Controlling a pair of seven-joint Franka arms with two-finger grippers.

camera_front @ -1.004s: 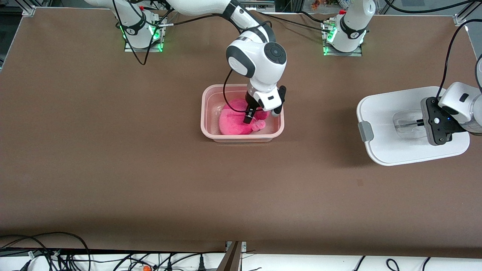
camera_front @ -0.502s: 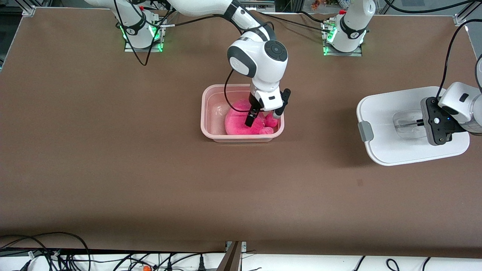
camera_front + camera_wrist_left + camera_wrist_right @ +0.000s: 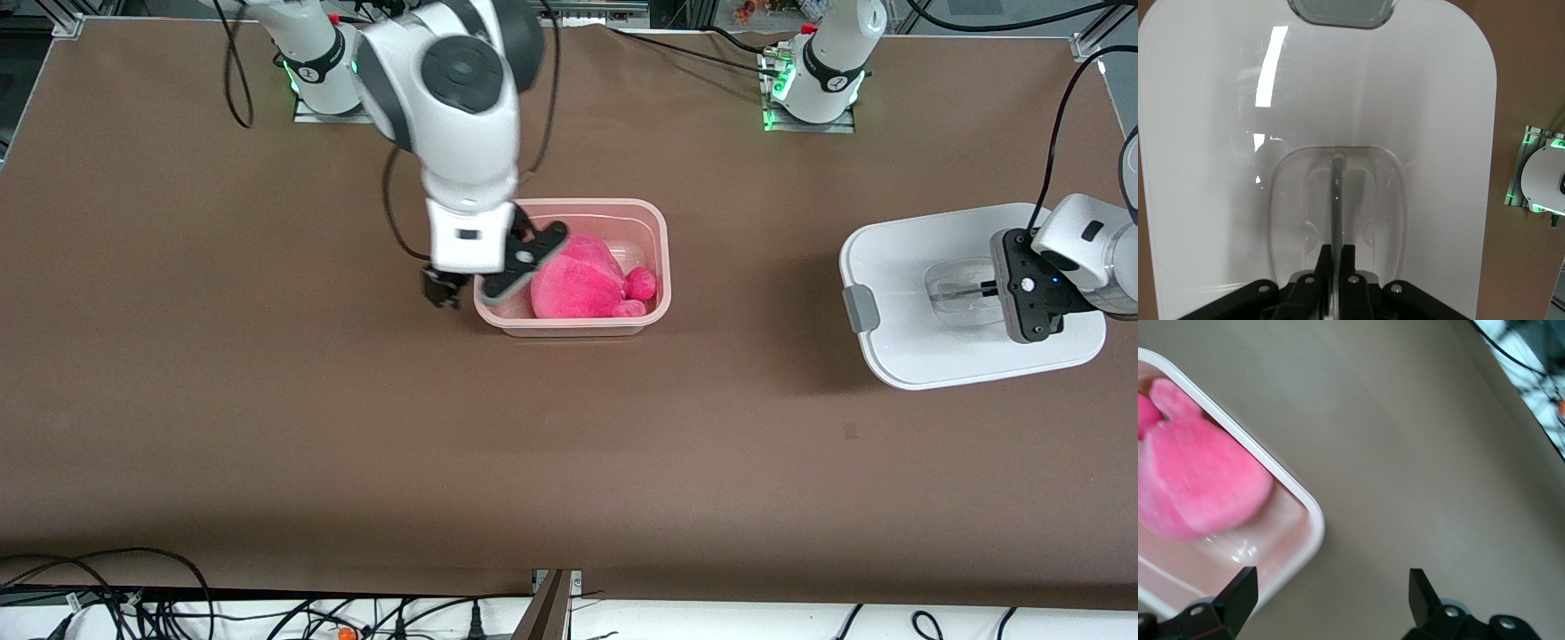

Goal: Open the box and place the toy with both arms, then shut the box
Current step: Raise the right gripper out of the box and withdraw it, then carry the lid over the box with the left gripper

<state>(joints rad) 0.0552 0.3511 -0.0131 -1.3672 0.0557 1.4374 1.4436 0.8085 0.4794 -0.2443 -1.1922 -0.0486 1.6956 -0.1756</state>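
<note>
The pink toy point(image 3: 582, 286) lies in the open pale pink box point(image 3: 569, 325), mid-table. My right gripper point(image 3: 468, 292) hangs open and empty over the box's corner toward the right arm's end. In the right wrist view the gripper point(image 3: 1331, 587) spans that box rim point(image 3: 1298, 500) and bare table, and the toy point(image 3: 1198, 487) shows inside. My left gripper point(image 3: 987, 289) is shut on the clear centre handle of the white lid point(image 3: 925, 240), held over the left arm's end of the table. The left wrist view shows the gripper point(image 3: 1337, 250) pinching the handle bar point(image 3: 1337, 200) of the lid point(image 3: 1218, 133).
A grey clip point(image 3: 861, 309) sits on the lid's edge toward the box. The lid casts a shadow on the brown table point(image 3: 827, 360). Both arm bases point(image 3: 329, 80) point(image 3: 813, 89) stand along the table's robot edge. Cables point(image 3: 133, 596) lie past the edge nearest the front camera.
My right gripper has opened, left the toy in the box, risen and swung toward the right arm's end. The toy has settled in the box. The left gripper and lid have barely moved.
</note>
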